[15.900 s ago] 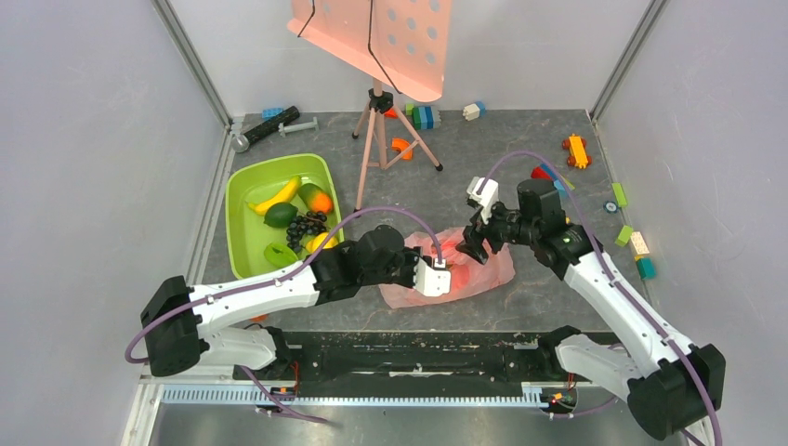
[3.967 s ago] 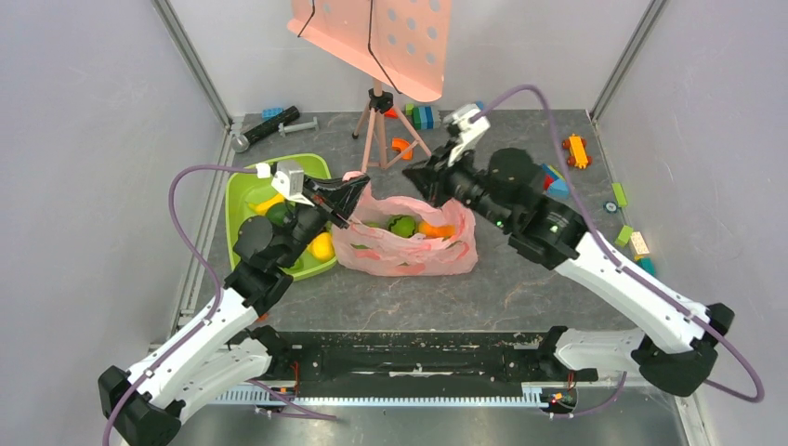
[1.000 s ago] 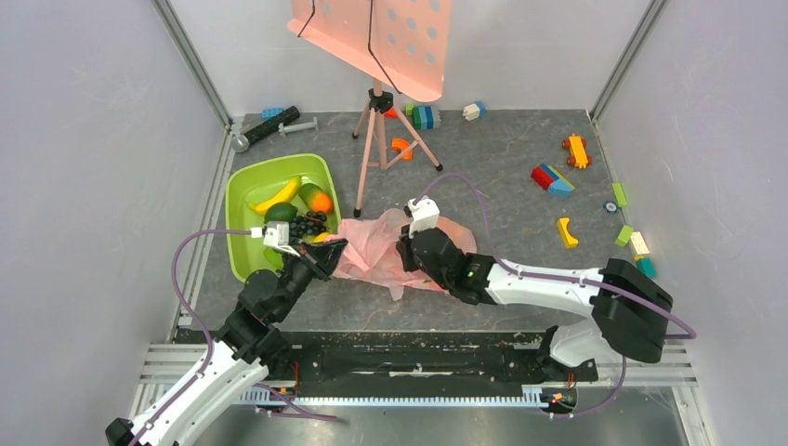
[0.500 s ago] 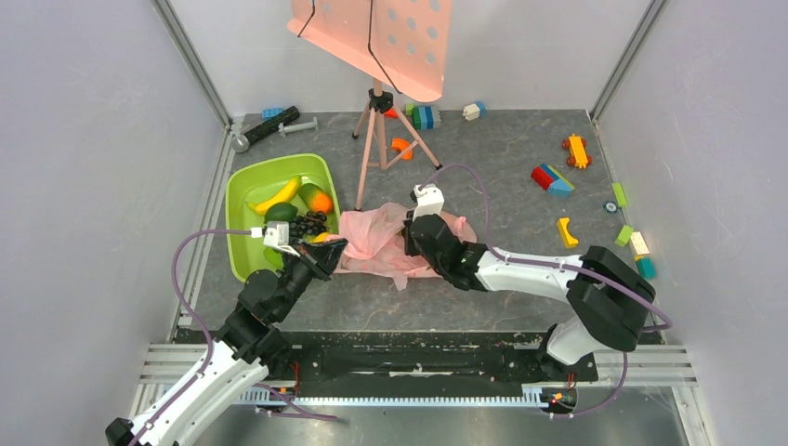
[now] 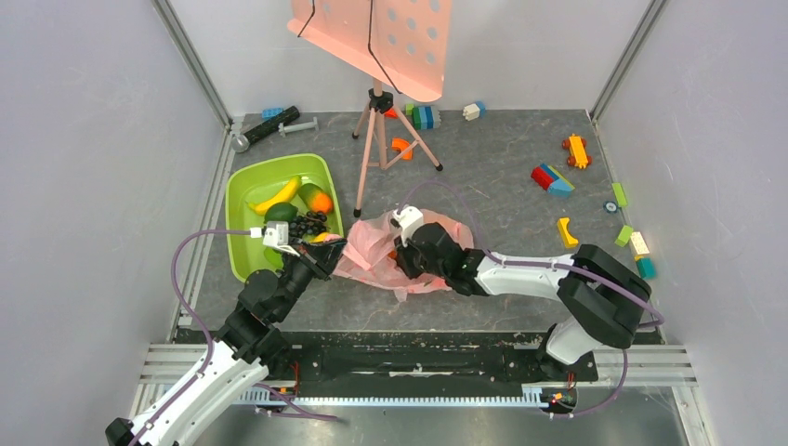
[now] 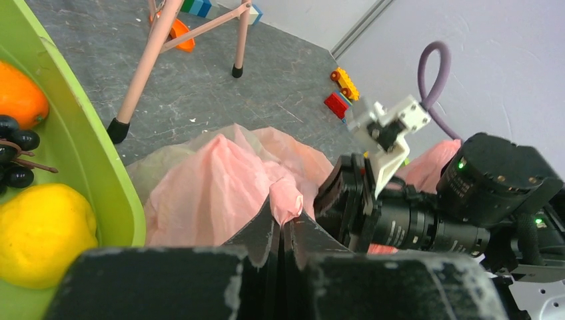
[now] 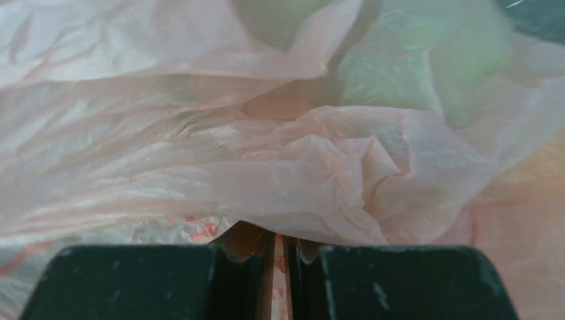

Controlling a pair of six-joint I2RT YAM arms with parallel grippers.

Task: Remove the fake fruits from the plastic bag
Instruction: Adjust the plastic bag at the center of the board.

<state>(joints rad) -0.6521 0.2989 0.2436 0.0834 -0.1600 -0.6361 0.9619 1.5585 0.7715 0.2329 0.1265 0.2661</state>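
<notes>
The thin, crinkly, translucent pink plastic bag (image 5: pixel 364 243) lies slumped between my two grippers. My left gripper (image 6: pixel 283 223) is clamped on a peak of film at its tips, just beside the lime-green plastic tub (image 6: pixel 100 153), likely to anchor that end. My right gripper (image 7: pixel 276 243) is reaching in under a fold, almost shut but empty, pale green rounded shapes (image 7: pixel 460 60) showing through just beyond its tips: probably fruit inside.

The table (image 5: pixel 502 186) is grey and scratched. A green tub (image 5: pixel 258 179) sits on the left. The pink bag (image 5: pixel 370 243) lies just beside it, in the middle. A stand (image 5: pixel 377 98) has three legs on the table behind the bag. Toy blocks (image 5: pixel 424 116), a toy car (image 5: pixel 577 150) and a black tool (image 5: pixel 277 123) lie along the back and right.
</notes>
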